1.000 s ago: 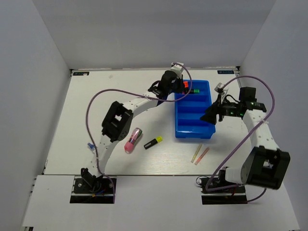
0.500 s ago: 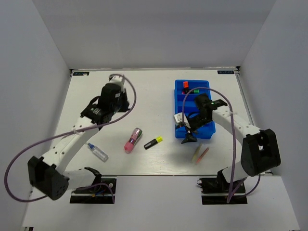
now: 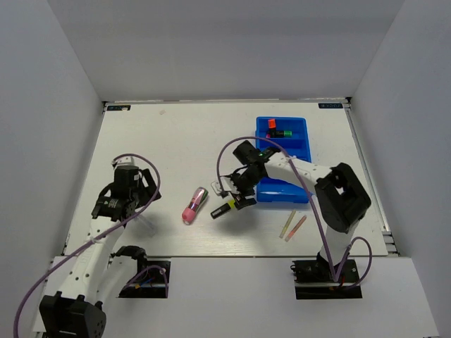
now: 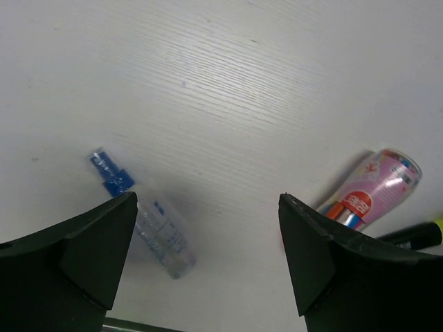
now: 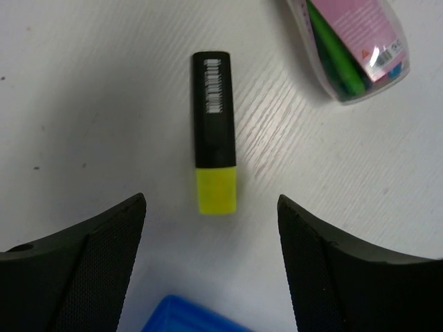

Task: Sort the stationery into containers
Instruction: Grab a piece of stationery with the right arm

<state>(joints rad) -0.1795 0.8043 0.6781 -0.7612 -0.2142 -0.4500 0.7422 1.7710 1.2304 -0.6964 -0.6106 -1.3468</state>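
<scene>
My right gripper [image 3: 236, 202] hovers open over a black highlighter with a yellow cap [image 5: 215, 142], which lies on the table just beyond the fingertips [image 5: 211, 198]. The same highlighter [image 3: 224, 208] lies left of the blue tray [image 3: 299, 144]. An orange-capped highlighter [image 3: 271, 123] and a green-capped one [image 3: 284, 132] lie in the tray's far compartments. My left gripper [image 4: 208, 200] is open above the table, with the clear blue-tipped pen [image 4: 145, 225] by its left finger. The pink clear case of pens lies between the two arms. Two thin pens [image 3: 293, 225] lie in front of the tray.
The right arm covers the tray's near-left part. White walls close in the table on three sides. The tray's near corner [image 5: 183, 315] shows at the bottom of the right wrist view, and the pink case of pens at its top right.
The left arm has swung back from the far side to the near left, over the clear pen, and its jaws have opened. The right arm has moved left from the tray to the yellow-capped highlighter.
</scene>
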